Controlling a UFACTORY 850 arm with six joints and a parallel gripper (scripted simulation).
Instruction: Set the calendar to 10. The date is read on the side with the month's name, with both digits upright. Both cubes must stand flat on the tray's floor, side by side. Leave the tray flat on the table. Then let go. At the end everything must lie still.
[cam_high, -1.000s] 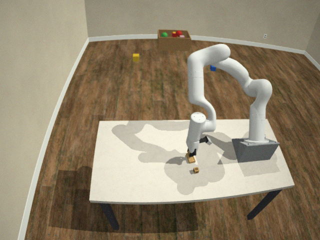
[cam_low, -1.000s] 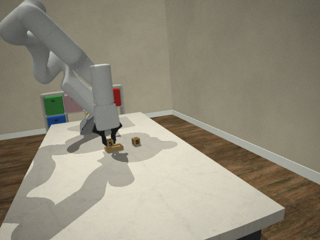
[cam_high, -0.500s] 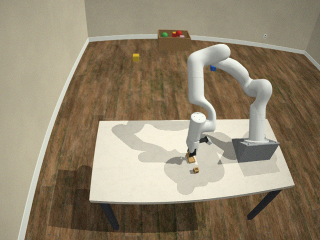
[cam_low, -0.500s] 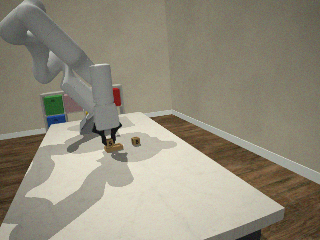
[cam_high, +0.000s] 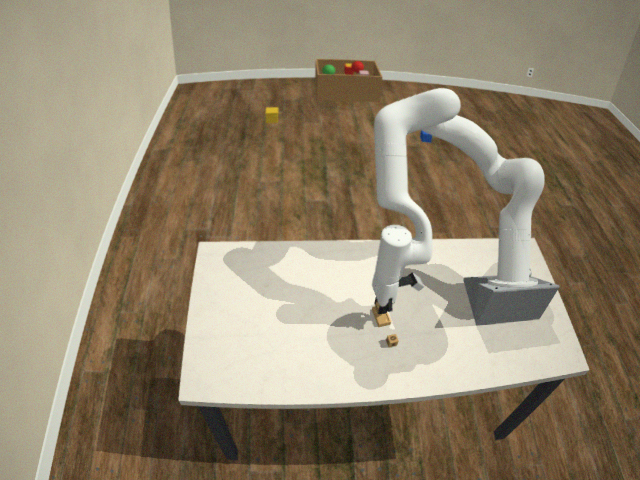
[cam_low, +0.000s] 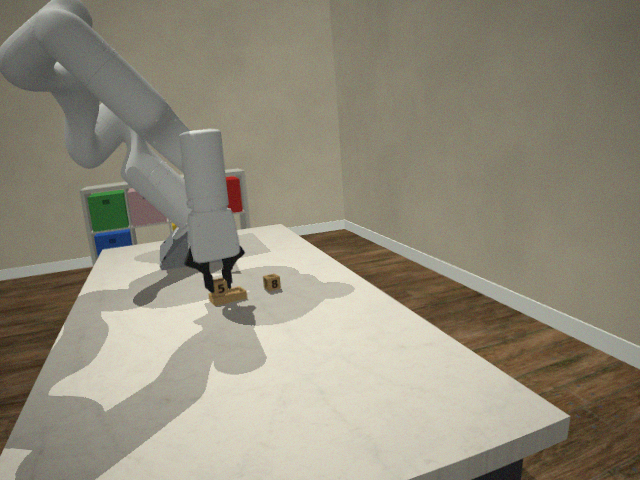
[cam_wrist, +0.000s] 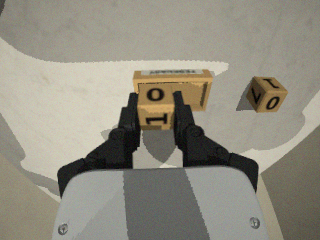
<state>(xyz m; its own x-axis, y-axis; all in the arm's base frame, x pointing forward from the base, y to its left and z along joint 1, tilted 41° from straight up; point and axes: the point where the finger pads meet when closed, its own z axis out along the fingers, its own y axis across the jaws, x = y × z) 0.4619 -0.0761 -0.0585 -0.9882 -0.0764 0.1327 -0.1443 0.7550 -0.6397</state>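
The white arm (cam_high: 391, 165) (cam_low: 204, 170) reaches down to the desk (cam_high: 258, 361) (cam_low: 361, 387) (cam_wrist: 75, 45), and its black jaws (cam_high: 383, 308) (cam_low: 219, 286) point to the wooden tray (cam_high: 383, 322) (cam_low: 230, 298) (cam_wrist: 172, 79). The jaws are clamped on one wooden cube (cam_low: 220, 287) (cam_wrist: 156, 107), one finger at each side of it. This held cube is at one end of the tray, which is the left end in the exterior view and also in the wrist view. On its upper face the wrist view shows a 1 lying on its side, and on the side face toward the month's name there is a 0. The exterior view shows a 5 on another face. Whether the cube touches the floor of the tray, I cannot tell, because the fingers and the tray rim cover this place. The other part of the tray holds no cube.

The second cube (cam_high: 392, 339) (cam_low: 272, 283) (cam_wrist: 267, 95) stands on the desk outside the tray, near it but apart. It shows an 8 to the exterior view; in the wrist view a 0 and what seems a 1 are seen on it. The tray sits on the desk, and the pale strip with the month's name (cam_wrist: 172, 72) is along its far side in the wrist view.

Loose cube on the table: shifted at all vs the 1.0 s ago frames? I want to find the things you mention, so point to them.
No visible shift: the loose cube (cam_high: 392, 340) (cam_low: 271, 282) (cam_wrist: 267, 94) keeps its place beside the tray (cam_high: 383, 321) (cam_low: 228, 298) (cam_wrist: 172, 79) in the top and exterior views.
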